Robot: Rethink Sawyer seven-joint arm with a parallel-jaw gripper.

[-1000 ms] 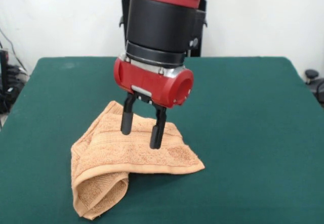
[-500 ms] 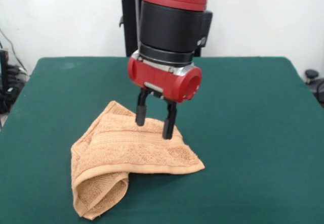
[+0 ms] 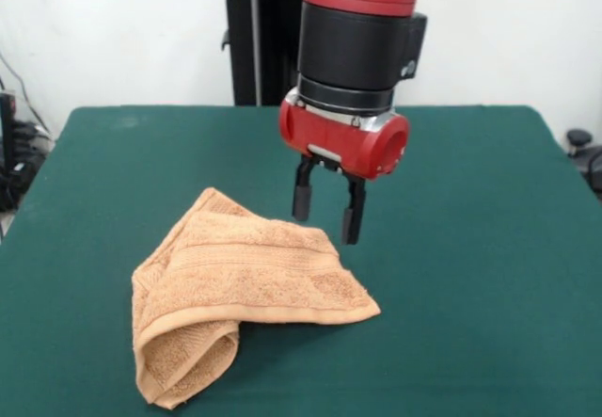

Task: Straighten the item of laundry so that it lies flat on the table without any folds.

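Lying crumpled on the near left part of the table [image 3: 470,200]: one towel [image 3: 240,280], orange-tan terry, folded over on itself. Upper layer forms a rough triangle, one corner pointing toward the far side, another pointing right at the near edge of the fold. A flat woven band runs across the upper layer. A lower flap is tucked beneath at the near left and bulges out toward the near edge of the table. Not flat; folds remain.

Table: dark green cloth cover, wide, extending well beyond the towel on every side.

Gripper [image 3: 326,212]: two black fingers [image 3: 302,196], spread apart with green cloth visible between them, holding nothing. It hangs just beside the towel's far right edge, above the table, apart from the cloth; the tips point down and the fingers are not touching the towel.

Arm [image 3: 357,40]: red wrist housing above the fingers, black cylindrical section above that, red segment at the top. It comes down nearly upright, tilted slightly, positioned right of the towel's centre.

Background: white wall, black pedestal column [image 3: 259,36] behind the arm.
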